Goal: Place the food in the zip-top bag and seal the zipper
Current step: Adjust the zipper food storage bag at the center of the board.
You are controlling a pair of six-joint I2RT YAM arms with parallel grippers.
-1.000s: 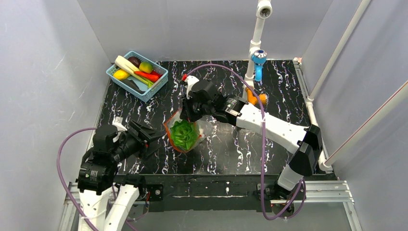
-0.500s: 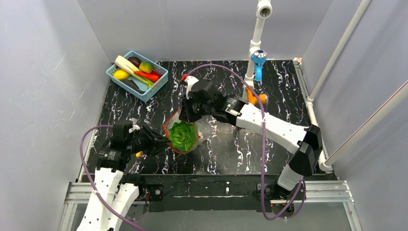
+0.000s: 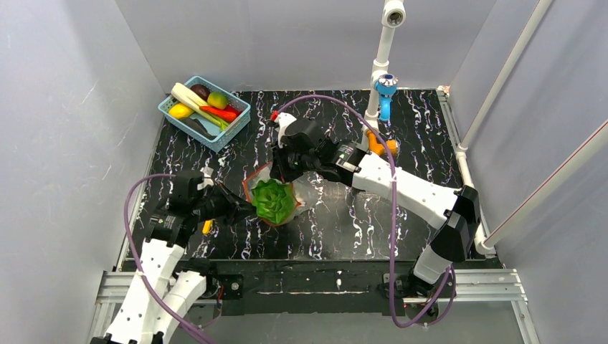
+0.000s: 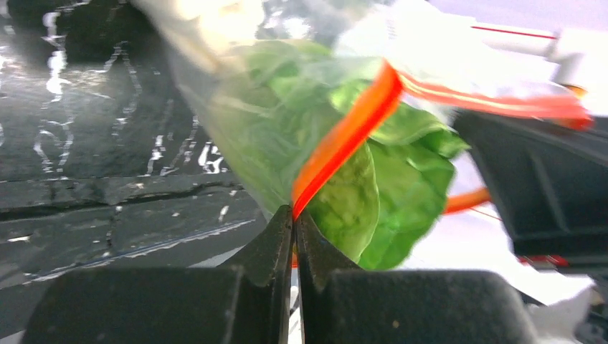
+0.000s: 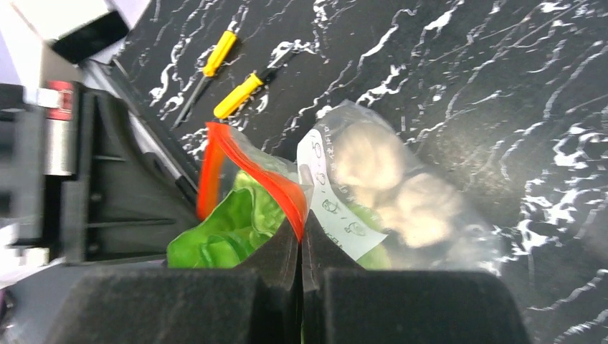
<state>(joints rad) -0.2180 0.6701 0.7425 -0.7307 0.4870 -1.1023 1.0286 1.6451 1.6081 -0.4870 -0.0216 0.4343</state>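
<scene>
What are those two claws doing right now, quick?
Left gripper: closed, pinching the zipper.
Right gripper: closed, pinching the same zipper at another spot.

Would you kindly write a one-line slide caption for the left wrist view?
Left gripper pinches the red zipper of the clear bag, green lettuce showing at its mouth.

zip-top bag clear, crinkled | zipper red, gaping | lettuce at mouth | garlic-like piece inside
</scene>
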